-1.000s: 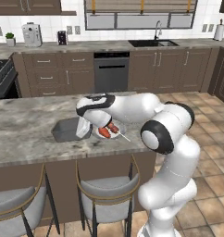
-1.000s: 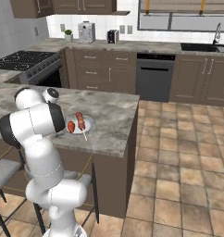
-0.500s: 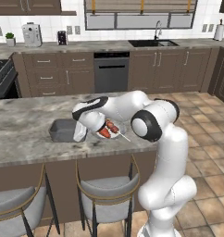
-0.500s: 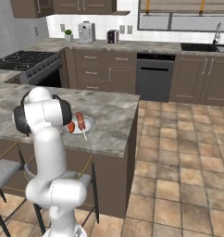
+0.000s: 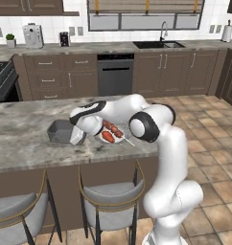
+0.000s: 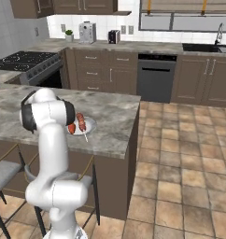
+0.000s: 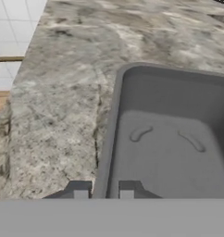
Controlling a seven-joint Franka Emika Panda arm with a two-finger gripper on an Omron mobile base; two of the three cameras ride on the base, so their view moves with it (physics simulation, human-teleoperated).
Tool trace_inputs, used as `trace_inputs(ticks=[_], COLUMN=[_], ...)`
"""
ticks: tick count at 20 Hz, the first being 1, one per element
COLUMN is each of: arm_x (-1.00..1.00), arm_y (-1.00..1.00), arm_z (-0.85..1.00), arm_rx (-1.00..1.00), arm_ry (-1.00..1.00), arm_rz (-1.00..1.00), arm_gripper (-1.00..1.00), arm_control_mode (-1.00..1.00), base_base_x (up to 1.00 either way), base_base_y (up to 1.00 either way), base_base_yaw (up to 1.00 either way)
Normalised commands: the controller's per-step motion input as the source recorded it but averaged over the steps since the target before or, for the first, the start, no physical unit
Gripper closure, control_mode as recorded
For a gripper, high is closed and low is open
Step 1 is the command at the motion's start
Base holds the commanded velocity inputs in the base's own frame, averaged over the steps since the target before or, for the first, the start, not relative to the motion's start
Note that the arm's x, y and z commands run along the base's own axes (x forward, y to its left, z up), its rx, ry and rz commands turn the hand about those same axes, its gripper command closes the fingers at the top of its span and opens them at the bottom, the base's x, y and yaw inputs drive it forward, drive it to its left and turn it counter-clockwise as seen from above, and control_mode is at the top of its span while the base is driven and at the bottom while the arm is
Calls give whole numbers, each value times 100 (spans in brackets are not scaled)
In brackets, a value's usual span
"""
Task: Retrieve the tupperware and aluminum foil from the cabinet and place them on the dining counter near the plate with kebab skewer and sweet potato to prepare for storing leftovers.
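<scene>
The tupperware (image 5: 60,131) sits on the dining counter (image 5: 22,139) in the left base view, just left of the plate (image 5: 104,139), toward the counter's front edge and well in from its right end. The gripper (image 5: 77,137) is at the tub's right rim, its fingers close together with the thin rim wall between them. The hand view gives the detail the base cameras lack: the two dark fingertips (image 7: 79,190) straddle the tub's rim (image 7: 109,134), one outside over the marbled stone, one inside over the grey floor of the tub, so the gripper is around the tupperware's wall with a gap on each side. The tub's bottom looks flat on the counter there.

The right base view adds what the arm covers from the left side: the plate (image 6: 89,126) near the counter's front edge, with the kebab skewer (image 6: 81,122) lying across it and the sweet potato (image 6: 71,128) beside the skewer, partly behind the arm's elbow. The left base view shows the kebab skewer (image 5: 113,129) and sweet potato (image 5: 107,137) touching or nearly touching on the plate.

Compared with a second ago, the tupperware lies level on the counter instead of tipped up under the hand, the arm's elbow has swung left and slightly higher over the counter, and the plate and its food have stayed put.
</scene>
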Motion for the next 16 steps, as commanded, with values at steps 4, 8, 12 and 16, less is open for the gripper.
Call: trace_inputs(ticks=[4, 8, 12, 16], arm_x=[17, -1, -18, -31], arm_y=[-8, -34, -61, -48], arm_z=[-12, 6, 43, 91], arm_rx=[0, 0, 5, 4], arm_ry=[0, -6, -28, -31], arm_rz=[0, 0, 4, 4], arm_gripper=[-100, -100, -100, -100], arm_control_mode=[-100, -100, -100, -100], base_base_x=[0, 0, 0, 0], base_base_y=[0, 0, 0, 0], base_base_yaw=[0, 0, 0, 0])
